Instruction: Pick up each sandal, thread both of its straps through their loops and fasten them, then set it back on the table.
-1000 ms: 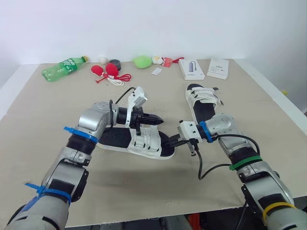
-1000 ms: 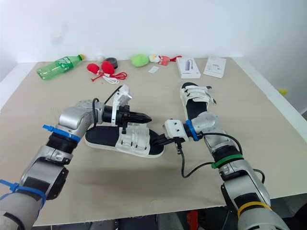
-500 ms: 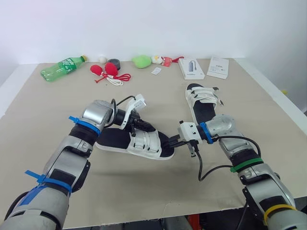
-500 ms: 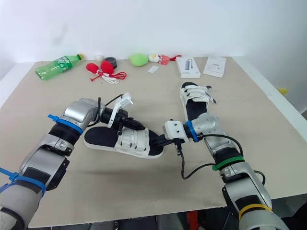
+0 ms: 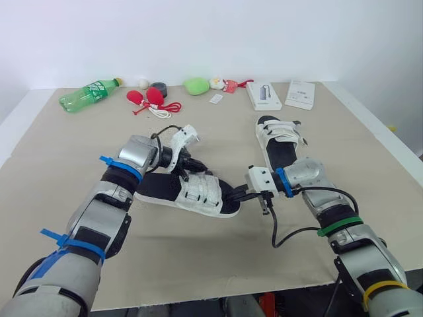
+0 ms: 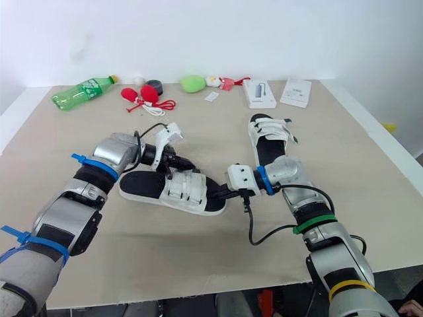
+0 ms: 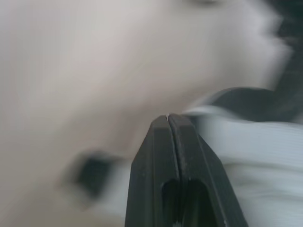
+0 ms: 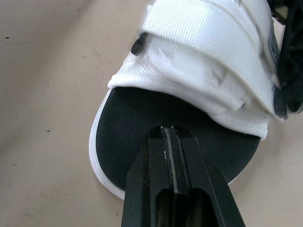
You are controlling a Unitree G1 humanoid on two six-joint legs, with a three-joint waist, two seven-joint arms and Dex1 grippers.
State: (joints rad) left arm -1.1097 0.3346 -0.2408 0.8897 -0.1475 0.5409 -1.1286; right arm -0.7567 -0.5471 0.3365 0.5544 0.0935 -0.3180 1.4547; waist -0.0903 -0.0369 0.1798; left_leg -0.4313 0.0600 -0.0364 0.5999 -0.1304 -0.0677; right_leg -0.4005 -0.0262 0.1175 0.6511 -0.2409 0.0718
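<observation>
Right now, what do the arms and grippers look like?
Silver-grey shells, black joints. Left arm: blue cable ties. Right arm: blue wrist band, green tie, yellow tie, looping black cable. White camera mounts at both wrists. Left gripper and right gripper: two black fingers each.

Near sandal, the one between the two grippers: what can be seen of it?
The near sandal lies flat on the table, heel toward the robot's left, toe toward its right. It has a black textured footbed, a white sole rim and two wide white woven straps laid closed across the front. The right gripper, jaws shut, is at the footbed's toe end; the left gripper, jaws shut, is at the straps.
</observation>
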